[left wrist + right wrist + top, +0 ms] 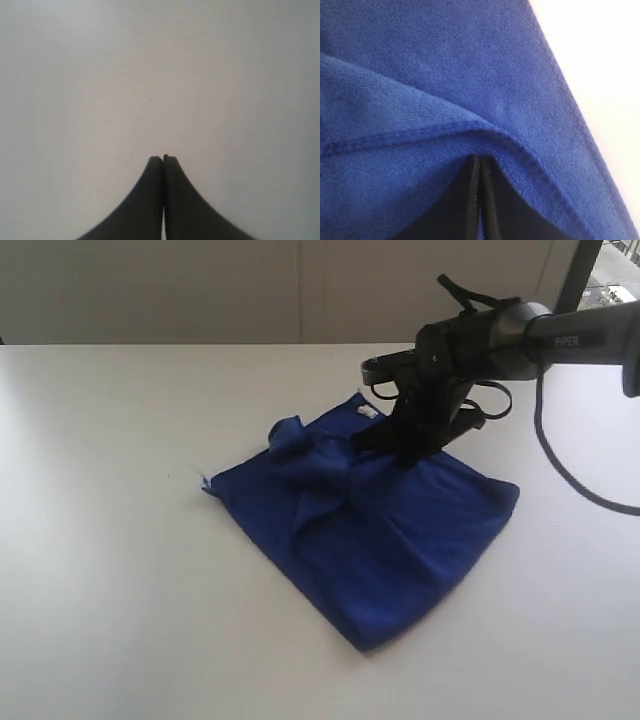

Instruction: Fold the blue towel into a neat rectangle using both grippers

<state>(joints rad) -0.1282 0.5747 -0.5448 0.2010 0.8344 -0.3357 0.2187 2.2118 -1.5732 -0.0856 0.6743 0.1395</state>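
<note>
Steadiness is mattering most for this fold, I judge. With the right gripper (479, 160) working at a hemmed edge (420, 134) of the blue towel (420, 530), any pull should be going low and straight. That way the lifted layer is settling flat on the one beneath rather than feeding the bunched ridge (310, 465) near the middle. The edge in hand should be lining up squarely with the opposite one before it is let go.

The right gripper's black fingers are pressing together with barely a slit between them. The hem is peaking right over their tips, so they appear to be nipping the cloth there, though the bite itself is hiding under the fabric.

Around them, the towel is lying crumpled on the white table (120, 540), right of centre in the exterior view, its small white label (368, 412) sitting at the far corner just beside the arm.

The left gripper (163, 160) is pressing its fingers together too, holding nothing and pointing at bare tabletop; the exterior view is not showing it.
</note>
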